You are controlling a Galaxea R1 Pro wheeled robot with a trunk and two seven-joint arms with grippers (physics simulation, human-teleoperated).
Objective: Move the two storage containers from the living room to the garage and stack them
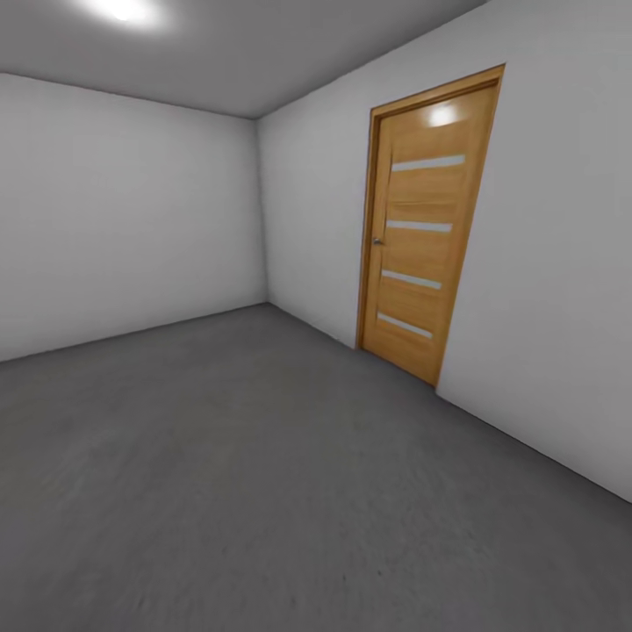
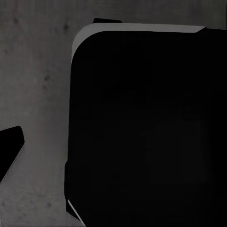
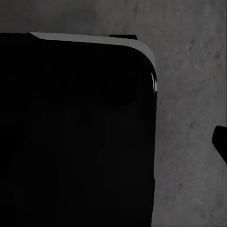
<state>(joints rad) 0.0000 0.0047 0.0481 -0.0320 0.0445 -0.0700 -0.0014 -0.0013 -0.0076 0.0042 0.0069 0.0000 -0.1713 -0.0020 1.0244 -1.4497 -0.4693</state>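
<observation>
Neither tool can be read here: each wrist view looks straight down past a large black rounded slab, probably the robot's own base or body, and I cannot tell how far either tool stands open or whether it has hold of anything. In the left wrist view a dark sliver [image 2: 10,150] cuts in at the edge, and a similar dark tip [image 3: 220,142] shows in the right wrist view; these may be finger parts, but that is too uncertain to call. Beyond the black body [image 2: 146,127] lies the floor [image 2: 35,85], dark grey, rough and mottled concrete, so both arms appear to hang low beside the robot, a sensible carriage for driving. From the head view, the same floor [image 1: 263,474] spreads out to plain pale grey walls [image 1: 132,211], with a shut wooden door [image 1: 426,228] bearing four pale glazed strips, and a ceiling light [image 1: 123,10] above. This looks like the garage. No storage container appears in these pictures, so judging by that, placing and stacking remain undone.
</observation>
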